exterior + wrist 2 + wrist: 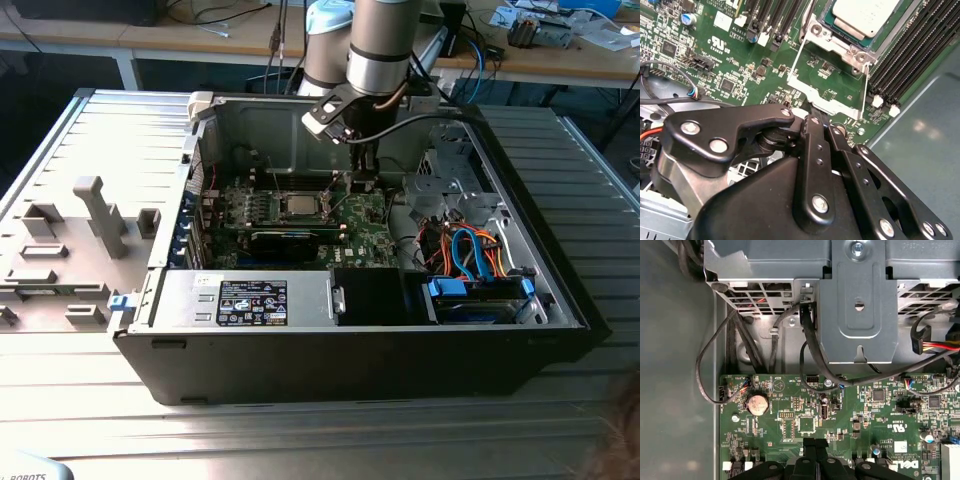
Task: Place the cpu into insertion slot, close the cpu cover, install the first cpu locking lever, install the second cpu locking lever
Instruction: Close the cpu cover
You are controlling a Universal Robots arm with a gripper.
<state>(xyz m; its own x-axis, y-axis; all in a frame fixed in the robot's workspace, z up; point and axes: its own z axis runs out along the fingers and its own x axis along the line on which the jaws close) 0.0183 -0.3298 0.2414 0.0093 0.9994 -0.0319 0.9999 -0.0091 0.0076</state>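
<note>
The cpu (865,15) lies with its silver-grey top up in the insertion slot (816,31) on the green motherboard (730,60); in the exterior view the cpu (300,204) sits mid-board inside the open case. The cpu cover (825,97) stands swung open off the slot, and its thin side rails run back to the socket. My gripper (821,119) is shut, fingertips together at the cover's free edge; whether they clamp it I cannot tell. In the exterior view the gripper (360,172) hangs just to the right of the cpu. The fingers (815,450) hover over the board.
Black memory slots (910,50) flank the socket. A grey metal drive cage (860,305) and black cables (705,365) stand beside the board. A coin battery (758,403) sits near the board's corner. The power supply (250,300) and blue and orange cables (470,250) line the case's near side.
</note>
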